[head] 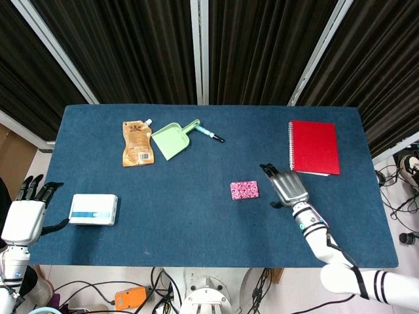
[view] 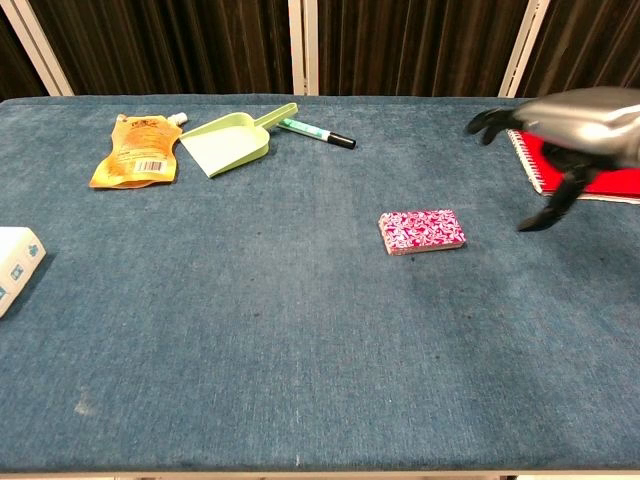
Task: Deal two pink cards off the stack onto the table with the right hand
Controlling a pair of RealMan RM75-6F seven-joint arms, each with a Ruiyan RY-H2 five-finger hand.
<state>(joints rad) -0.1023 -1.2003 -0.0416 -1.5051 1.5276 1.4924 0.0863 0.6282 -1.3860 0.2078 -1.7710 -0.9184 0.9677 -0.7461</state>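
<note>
The stack of pink patterned cards (head: pixel 244 190) (view: pixel 422 231) lies flat on the blue table, right of centre. My right hand (head: pixel 288 186) (view: pixel 575 125) hovers above the table just right of the stack, palm down, fingers spread, holding nothing and not touching the cards. My left hand (head: pixel 24 216) hangs open off the table's left edge, beside a white box; the chest view does not show it.
A red spiral notebook (head: pixel 314 147) (view: pixel 582 153) lies at the far right, behind my right hand. A white and blue box (head: pixel 93 209) sits near the left edge. An orange pouch (head: pixel 136 143), a green dustpan (head: pixel 171 139) and a marker (head: pixel 209 134) lie at the back left.
</note>
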